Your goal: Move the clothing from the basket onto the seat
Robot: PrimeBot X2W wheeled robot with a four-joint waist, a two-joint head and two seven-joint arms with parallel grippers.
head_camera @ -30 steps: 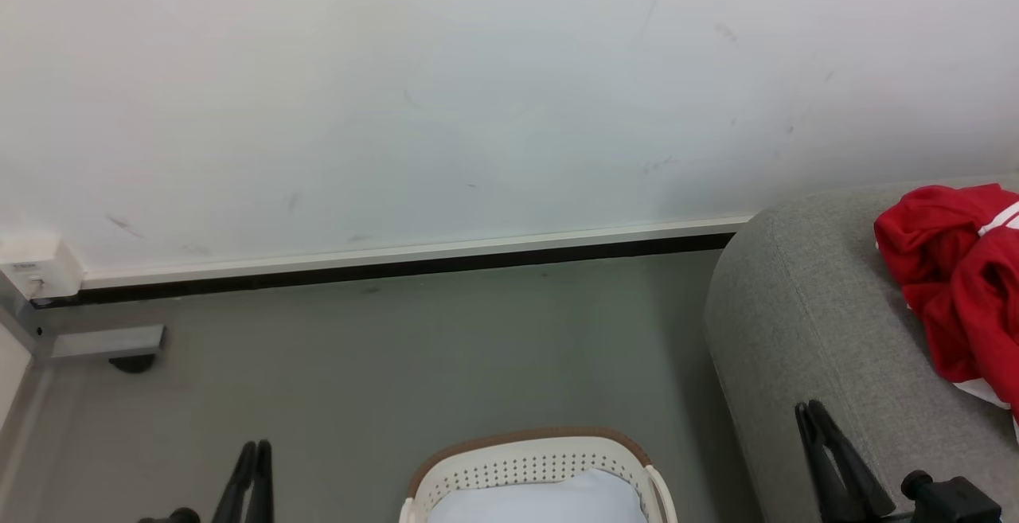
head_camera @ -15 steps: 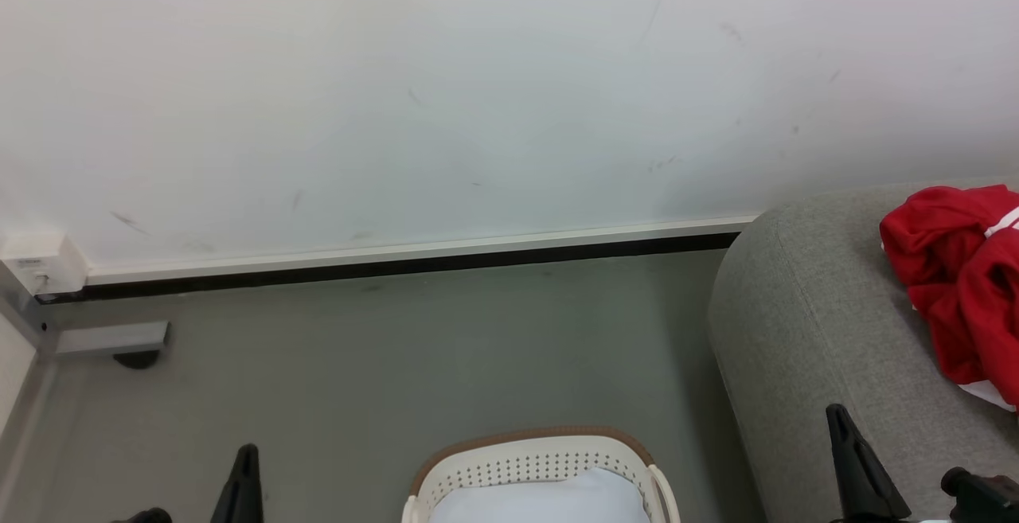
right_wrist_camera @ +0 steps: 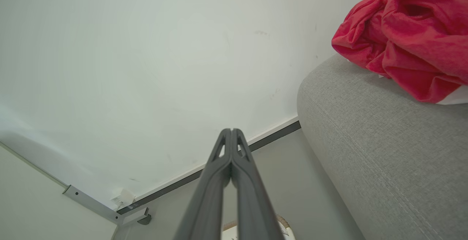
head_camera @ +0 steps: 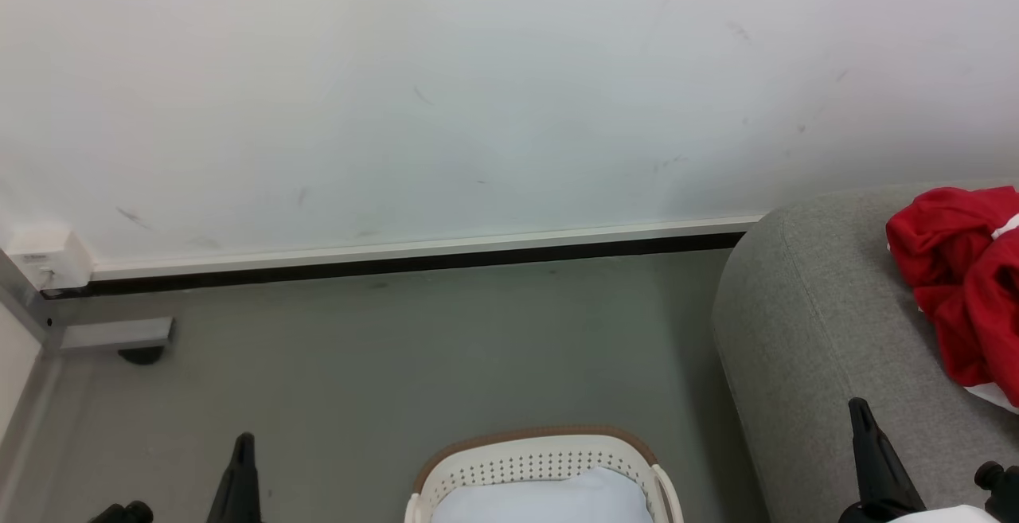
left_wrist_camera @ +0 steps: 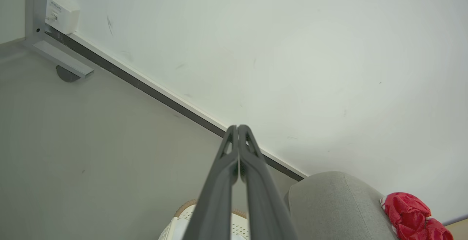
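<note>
**Q:** Entry one: fingers?
**A:** Left gripper point(left_wrist_camera: 238, 127): fingers pressed together to the tips, nothing held. Right gripper point(right_wrist_camera: 231, 130): closed flat likewise, nothing held.

**Q:** Placement, reckoned from the basket?
**A:** The left gripper is set left of the basket point(head_camera: 541, 438), over bare floor point(head_camera: 382, 356). The right gripper is set right of it and is seen against the side of the seat point(head_camera: 796, 332); contact cannot be judged.

**Q:** Basket contents?
**A:** A pale blue-white cloth point(head_camera: 541, 501) is seen inside the brown rim band.

**Q:** The clothing?
**A:** The clothing point(head_camera: 955, 268) is logged crumpled on the seat top, well right of the basket and apart from both grippers.

**Q:** Edges, open room?
**A:** Beyond the basket, floor runs bare to the dark skirting strip point(head_camera: 398, 264) under the wall point(head_camera: 478, 93). A strip of floor is left between basket and the seat's rounded edge. A metal foot point(head_camera: 115, 334) is noted far left, at the wall.
</note>
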